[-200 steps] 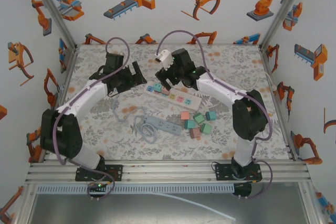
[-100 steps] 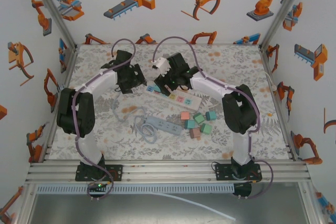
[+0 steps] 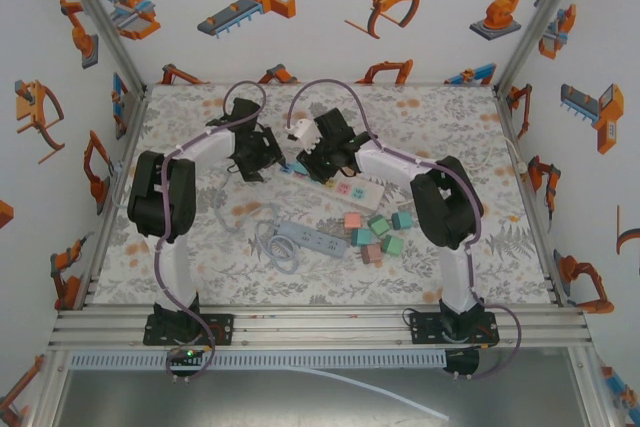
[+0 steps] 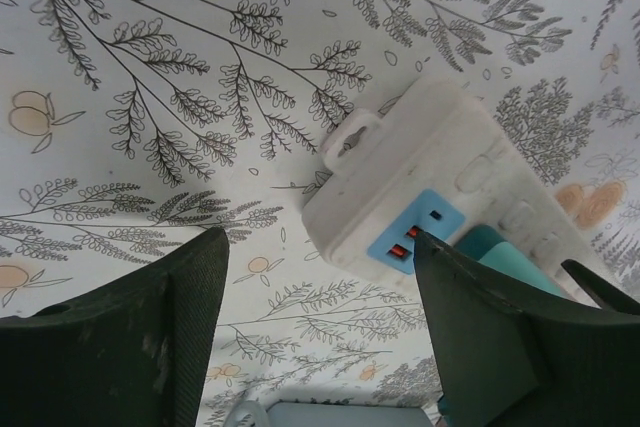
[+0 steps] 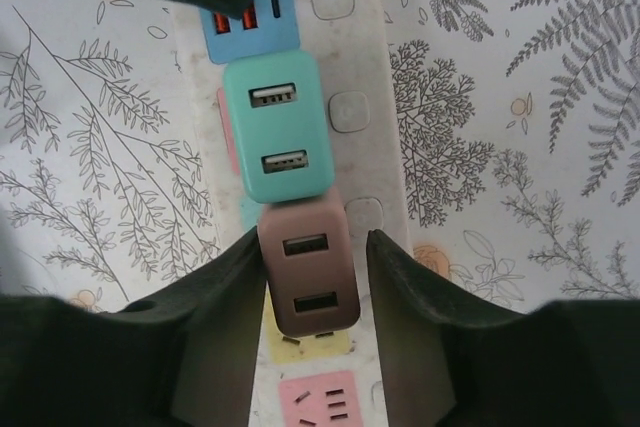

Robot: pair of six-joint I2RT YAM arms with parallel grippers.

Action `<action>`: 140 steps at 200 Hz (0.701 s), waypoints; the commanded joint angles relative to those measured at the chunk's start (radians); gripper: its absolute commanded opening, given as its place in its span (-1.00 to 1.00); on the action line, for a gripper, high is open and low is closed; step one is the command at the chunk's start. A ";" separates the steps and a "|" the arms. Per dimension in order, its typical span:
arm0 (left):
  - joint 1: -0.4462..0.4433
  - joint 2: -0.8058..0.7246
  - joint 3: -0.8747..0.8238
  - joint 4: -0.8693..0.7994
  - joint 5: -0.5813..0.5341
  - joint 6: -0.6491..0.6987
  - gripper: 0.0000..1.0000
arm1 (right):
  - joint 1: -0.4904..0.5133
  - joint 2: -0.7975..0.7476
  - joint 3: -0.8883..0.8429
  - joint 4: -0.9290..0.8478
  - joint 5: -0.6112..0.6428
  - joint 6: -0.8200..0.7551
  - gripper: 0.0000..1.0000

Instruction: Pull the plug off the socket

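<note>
Right fingers [image 5: 235, 277] closing on brown plug [image 5: 308, 282], seated mid-socket [image 5: 385, 47] on the bench [image 5: 520, 197].
Left fingers [image 4: 150, 327] released, astride the socket's end: press down there first, then pull straight out, no rocking, clear of teal plug [image 5: 278, 127].
</note>
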 commanded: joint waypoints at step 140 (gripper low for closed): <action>-0.031 0.076 -0.024 -0.094 -0.111 -0.001 0.36 | 0.023 -0.117 -0.042 0.115 -0.112 -0.041 -0.71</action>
